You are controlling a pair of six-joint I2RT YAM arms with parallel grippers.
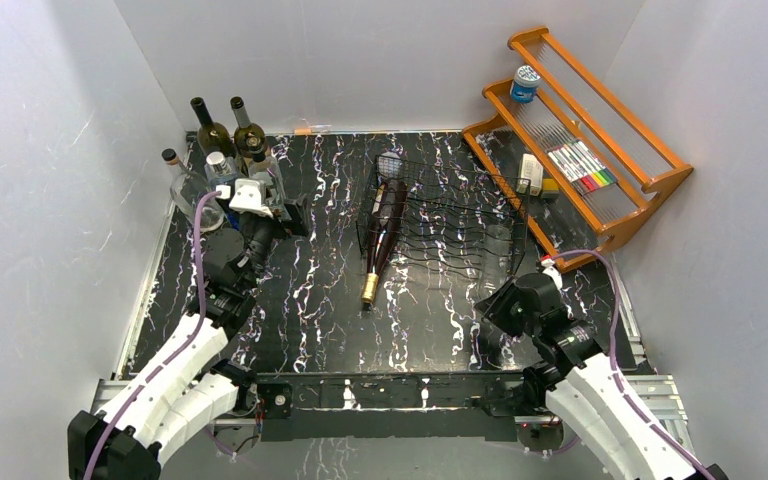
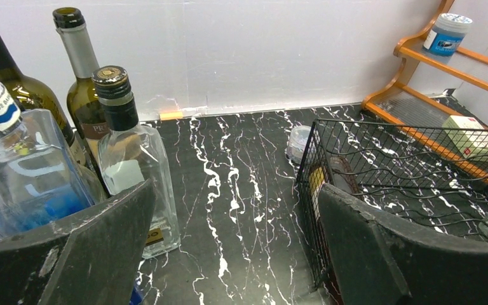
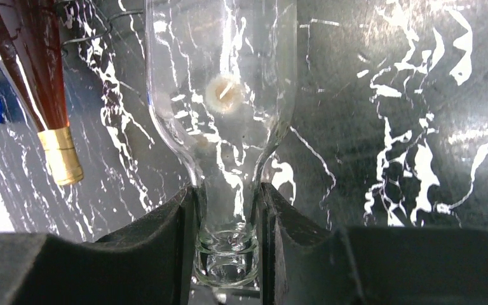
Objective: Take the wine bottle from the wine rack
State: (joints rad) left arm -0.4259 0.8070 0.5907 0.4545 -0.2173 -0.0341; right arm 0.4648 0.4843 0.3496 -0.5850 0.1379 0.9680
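Note:
The black wire wine rack (image 1: 455, 225) lies at mid-table; it also shows in the left wrist view (image 2: 413, 168). A dark red wine bottle (image 1: 384, 228) with a gold foil neck (image 3: 60, 155) lies in its leftmost cradle, neck poking out towards me. My right gripper (image 3: 229, 213) is shut on the neck of a clear glass bottle (image 3: 222, 95), just in front of the rack's near right corner (image 1: 505, 305). My left gripper (image 2: 235, 244) is open and empty, between the standing bottles and the rack's left side (image 1: 292, 213).
Several upright bottles (image 1: 222, 140) stand at the back left, close to my left fingers (image 2: 101, 248). An orange wooden shelf (image 1: 600, 150) with a white-lidded jar (image 1: 525, 83) and small items stands at the back right. A small clear jar (image 2: 298, 143) sits behind the rack. White walls enclose the table.

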